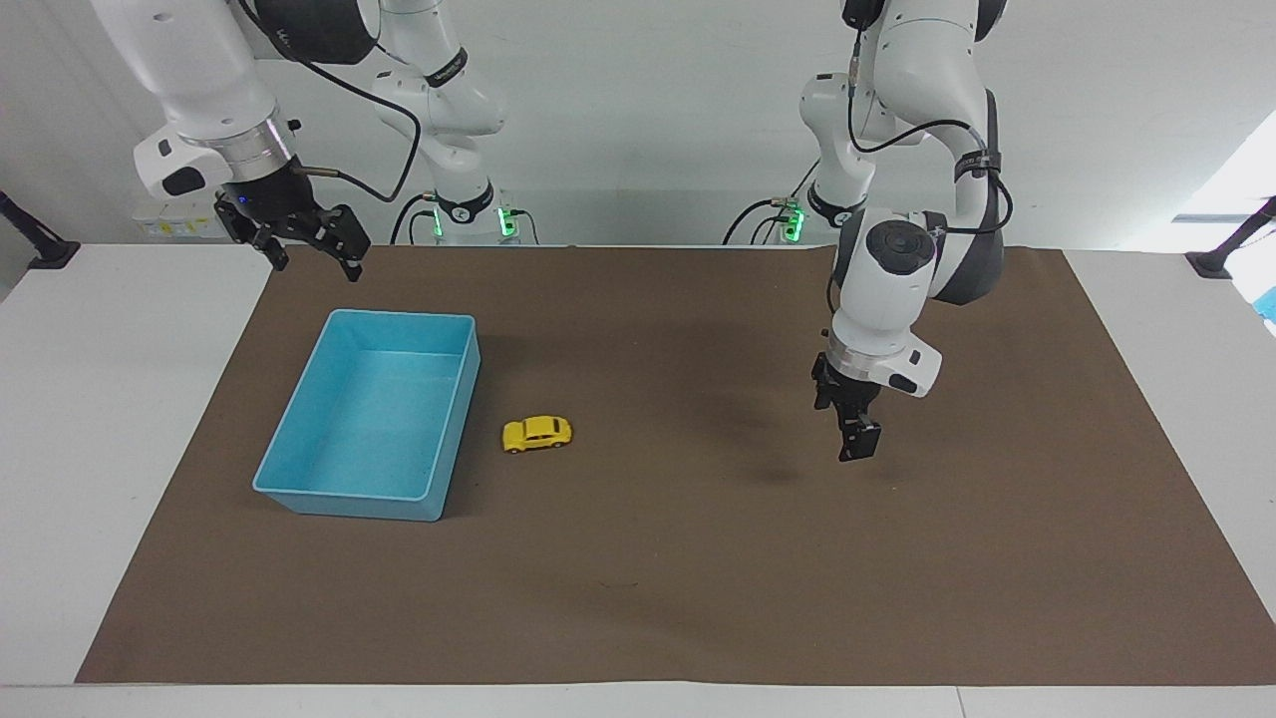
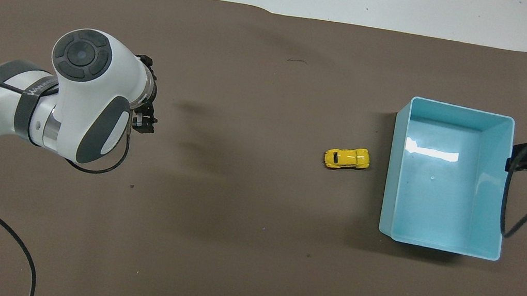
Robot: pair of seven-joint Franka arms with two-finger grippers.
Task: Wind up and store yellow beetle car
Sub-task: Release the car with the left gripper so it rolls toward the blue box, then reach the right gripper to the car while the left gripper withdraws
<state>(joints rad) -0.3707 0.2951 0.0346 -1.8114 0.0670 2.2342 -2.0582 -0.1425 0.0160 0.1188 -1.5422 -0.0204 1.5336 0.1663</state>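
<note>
Car (image 1: 536, 434) loose on the mat (image 1: 638, 558), left-centre of the facing frame, just beside the blue bin (image 1: 299, 494), not in it.
I see my left gripper (image 1: 857, 444) hanging empty over bare mat right of centre; its fingers are wide open. My right gripper (image 1: 311, 239) waits upper left, above the bin's robot-side end, fingers spread, holding nothing. Car upright on its wheels.

A robotics laboratory is being indicated: two white articulated robot arms (image 1: 902, 269) are being mounted at a white table (image 1: 120, 399), which is being covered by a plain brown paper mat (image 1: 698, 558) before a bare white wall (image 1: 648, 100).
</note>
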